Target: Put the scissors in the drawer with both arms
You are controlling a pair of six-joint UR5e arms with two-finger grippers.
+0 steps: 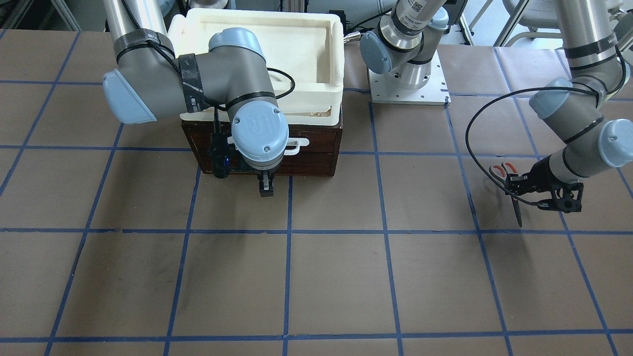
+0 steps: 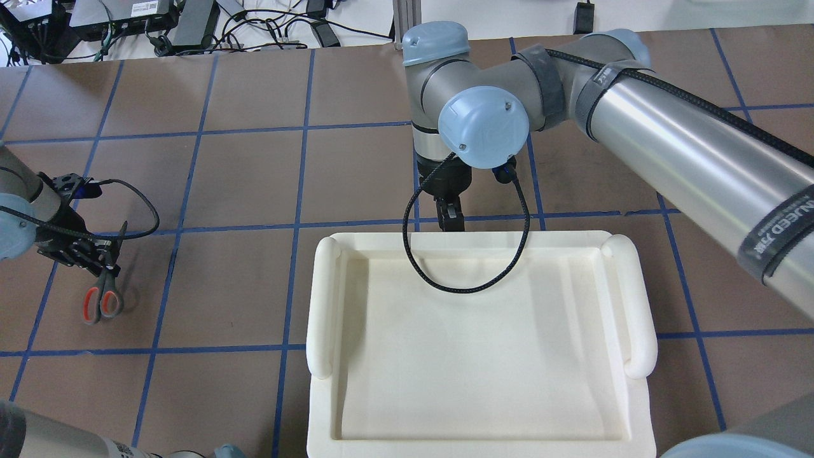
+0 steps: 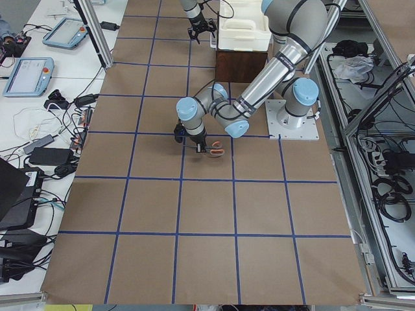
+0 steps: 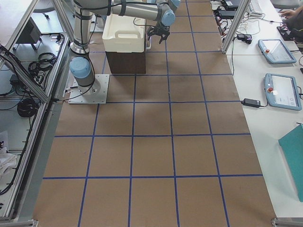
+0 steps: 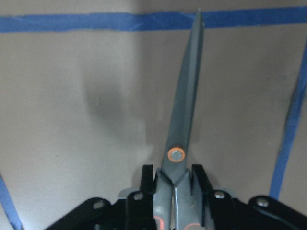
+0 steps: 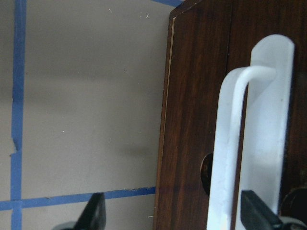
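Note:
The scissors [image 1: 517,212], grey with orange-red lined loops, are clamped near the pivot in my left gripper [image 1: 514,187], low over the table at the robot's left. They also show in the overhead view [image 2: 102,303] and the left wrist view [image 5: 184,115], blades closed and pointing away from the gripper [image 5: 173,175]. The drawer [image 1: 316,160] has a dark brown front, is closed, and carries a white bar handle [image 1: 296,144]. My right gripper [image 1: 267,188] hangs open and empty just in front of it. In the right wrist view the handle [image 6: 230,143] lies beside the gripper's [image 6: 175,218] right fingertip.
A white foam tray [image 1: 336,54] sits on top of the brown cabinet. The robot's base plate [image 1: 435,89] stands beside it. A black cable loops from the left wrist [image 1: 474,148]. Brown table paper with blue tape lines lies all around.

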